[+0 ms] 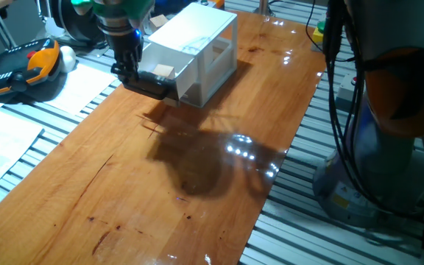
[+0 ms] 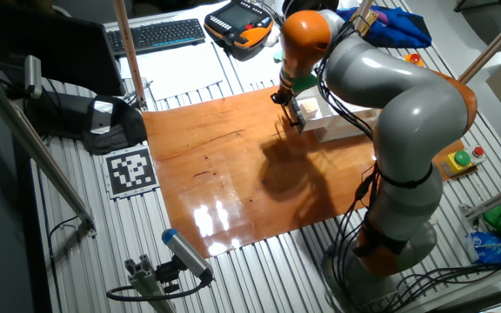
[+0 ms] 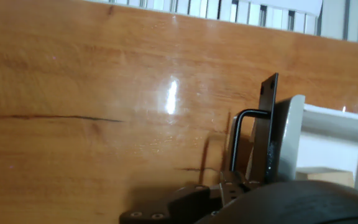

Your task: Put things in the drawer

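Gripper (image 1: 135, 72) is working at the drawer's handle (image 3: 253, 134) (jaws hidden, cannot tell their state); a cube (image 1: 163, 71) is sitting in the open drawer (image 1: 169, 81). Best: be pushing straight, level, toward the cabinet (image 1: 197, 46).

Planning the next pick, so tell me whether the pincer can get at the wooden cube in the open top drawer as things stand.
Probably yes. The cube lies uncovered in the pulled-out drawer, open from above. The pincer sits right at the handle beside it, so it would likely have to lift over the drawer front first.
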